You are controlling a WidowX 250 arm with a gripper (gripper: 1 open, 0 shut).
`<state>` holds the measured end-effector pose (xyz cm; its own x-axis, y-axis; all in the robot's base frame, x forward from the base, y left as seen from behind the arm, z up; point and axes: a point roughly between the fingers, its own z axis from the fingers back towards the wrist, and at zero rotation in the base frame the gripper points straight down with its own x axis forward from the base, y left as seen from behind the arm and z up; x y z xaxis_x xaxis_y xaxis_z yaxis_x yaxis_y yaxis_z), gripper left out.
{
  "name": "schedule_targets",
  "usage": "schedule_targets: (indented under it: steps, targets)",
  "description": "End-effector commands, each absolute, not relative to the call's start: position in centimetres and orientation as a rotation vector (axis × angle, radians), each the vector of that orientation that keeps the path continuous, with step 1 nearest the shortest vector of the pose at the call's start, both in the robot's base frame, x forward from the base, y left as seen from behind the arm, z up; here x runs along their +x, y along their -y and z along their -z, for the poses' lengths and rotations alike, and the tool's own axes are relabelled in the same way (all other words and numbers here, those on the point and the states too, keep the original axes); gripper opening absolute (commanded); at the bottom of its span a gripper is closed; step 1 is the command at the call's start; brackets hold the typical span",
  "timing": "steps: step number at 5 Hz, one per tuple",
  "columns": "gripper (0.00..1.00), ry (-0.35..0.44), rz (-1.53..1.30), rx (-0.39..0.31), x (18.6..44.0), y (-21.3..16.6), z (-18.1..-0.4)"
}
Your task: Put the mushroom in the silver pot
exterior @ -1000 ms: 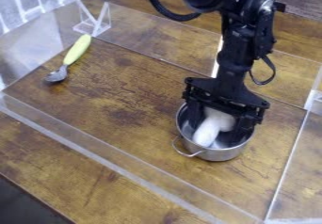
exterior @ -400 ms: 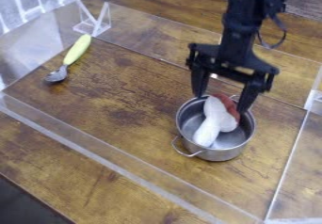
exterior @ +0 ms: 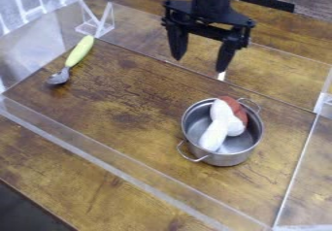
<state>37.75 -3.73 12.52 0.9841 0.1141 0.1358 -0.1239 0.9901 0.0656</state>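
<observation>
The mushroom (exterior: 222, 124) is seated inside the silver pot (exterior: 220, 149), leaning against its wall, while the gripper (exterior: 201, 58), its fingers spread apart, is held above and beyond the pot, separated from the mushroom.

The light was bright enough to see by. The pot (exterior: 220, 154) had shiny spots on its side. The picture was a bit fuzzy, with small things looking soft.

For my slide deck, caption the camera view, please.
Toy mushroom resting inside the silver pot, the robot's open hand above and apart.
</observation>
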Motion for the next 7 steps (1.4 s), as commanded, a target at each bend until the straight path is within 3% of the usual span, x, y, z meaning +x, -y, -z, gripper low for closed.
schedule_targets:
  steps: [1,3,6,7]
  targets:
    - [1.00,0.262,-0.139,0.057,39.1,1.9,-15.9]
    - [1.00,0.287,-0.204,0.069,41.3,0.1,-14.3]
    - [1.00,0.306,-0.223,0.080,40.7,-1.1,-12.4]
    - [1.00,0.323,-0.284,0.092,41.1,-1.7,-13.1]
